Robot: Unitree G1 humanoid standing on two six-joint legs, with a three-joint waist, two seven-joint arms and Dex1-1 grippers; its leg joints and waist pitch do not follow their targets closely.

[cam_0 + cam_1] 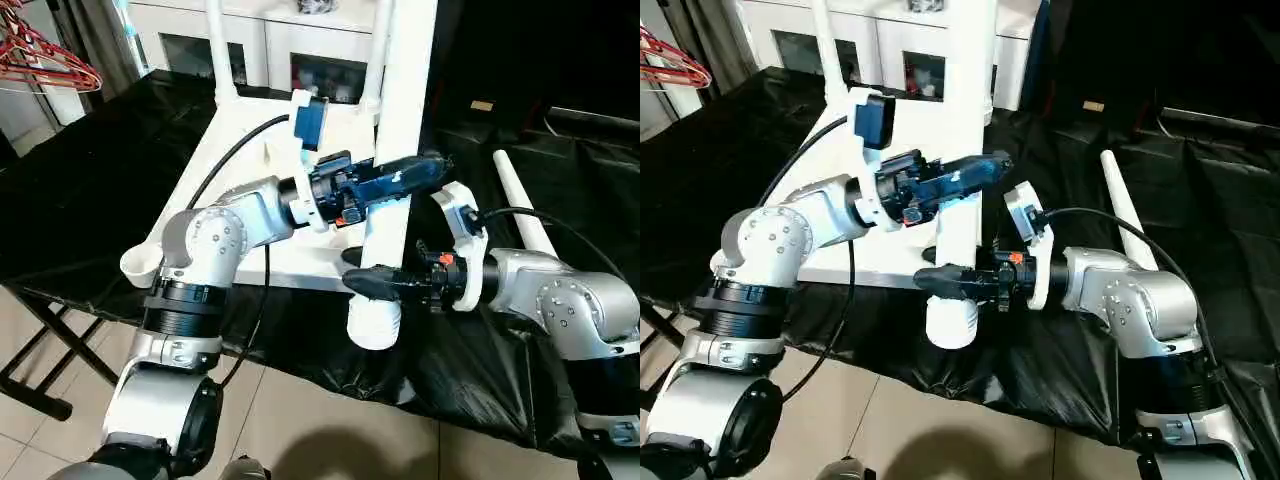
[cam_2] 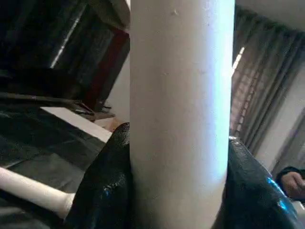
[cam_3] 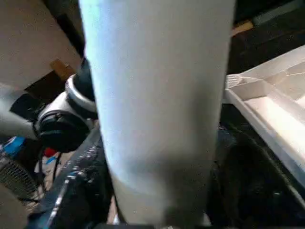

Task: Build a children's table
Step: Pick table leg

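**Fitting a leg at the near corner of the overturned top**

Holding one white leg (image 1: 392,150) upright with both grippers, the robot stood mid-assembly. The table top (image 1: 245,190) lay underside up on black sheeting (image 1: 90,200). Two legs (image 1: 218,50) already stood in the far corner sockets, in front of a white cabinet (image 1: 200,25). The near-left corner socket (image 1: 140,265) was open and bare. A fourth leg (image 1: 522,205) lay loose on the sheeting off the top's right edge. So, by my reckoning, two were seated, one was in hand, one untouched.

Left arm reached across the top, its forearm level, left gripper (image 1: 400,178) clamped around the held leg about mid-height. In the left wrist view black fingers (image 2: 107,181) pressed either side of the shaft. Right arm came in from the right, right gripper (image 1: 375,283) grasping the same leg just above its wide lower end, which sat at the top's near edge. Whether it was seated, I could not tell.
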